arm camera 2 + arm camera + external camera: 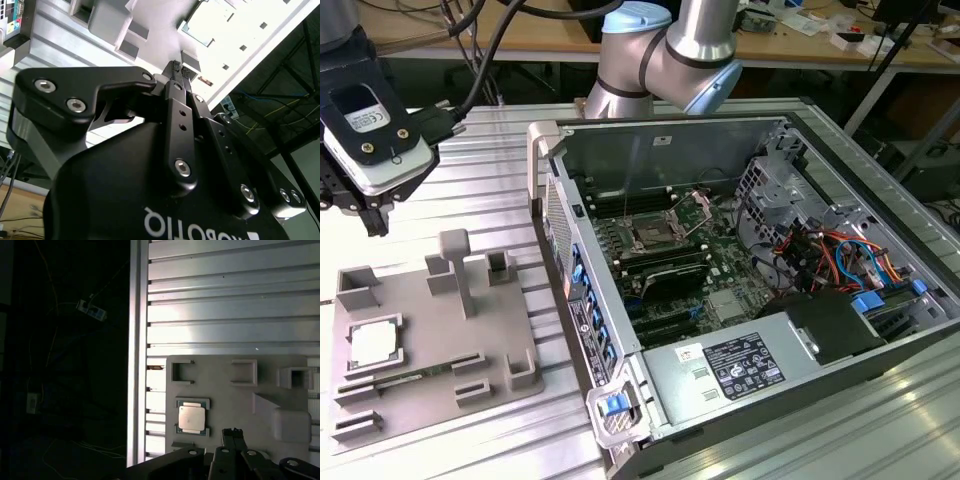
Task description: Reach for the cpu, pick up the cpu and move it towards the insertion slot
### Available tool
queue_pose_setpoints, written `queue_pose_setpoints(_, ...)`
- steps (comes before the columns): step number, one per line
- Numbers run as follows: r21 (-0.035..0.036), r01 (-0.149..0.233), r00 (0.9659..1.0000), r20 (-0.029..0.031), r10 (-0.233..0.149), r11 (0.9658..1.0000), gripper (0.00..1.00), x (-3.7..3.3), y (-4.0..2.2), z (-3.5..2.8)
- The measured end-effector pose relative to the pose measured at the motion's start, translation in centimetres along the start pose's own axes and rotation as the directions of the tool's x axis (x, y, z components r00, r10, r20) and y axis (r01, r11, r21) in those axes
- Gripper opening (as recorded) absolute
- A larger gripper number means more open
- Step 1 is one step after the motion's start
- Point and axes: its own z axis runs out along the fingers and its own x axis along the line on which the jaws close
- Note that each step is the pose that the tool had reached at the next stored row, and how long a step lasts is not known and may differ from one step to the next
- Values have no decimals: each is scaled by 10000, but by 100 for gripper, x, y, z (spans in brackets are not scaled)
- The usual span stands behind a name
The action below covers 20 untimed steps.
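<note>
the small flat square silvery cpu (192,418) lies top up in a recess of the grey plastic tray (225,400) on the ribbed metal bench (225,300), edges parallel to the tray's, no long axis. the black end effector (179,68) hangs near it, fingers together, empty.

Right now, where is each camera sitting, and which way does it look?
Exterior view: off the arm, high up, looking down on the tray, cpu and open computer; the arm shows behind the computer.
First wrist view: on the wrist, looking down at the cpu in the tray; the fingers show.
Second wrist view: on the wrist, looking along the shut fingers toward the tray.
All three share the tray.
</note>
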Motion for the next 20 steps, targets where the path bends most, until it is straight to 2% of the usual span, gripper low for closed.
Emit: queue_pose_setpoints(20,-1,-1,10000,-19,1,10000,11,61,1,11)
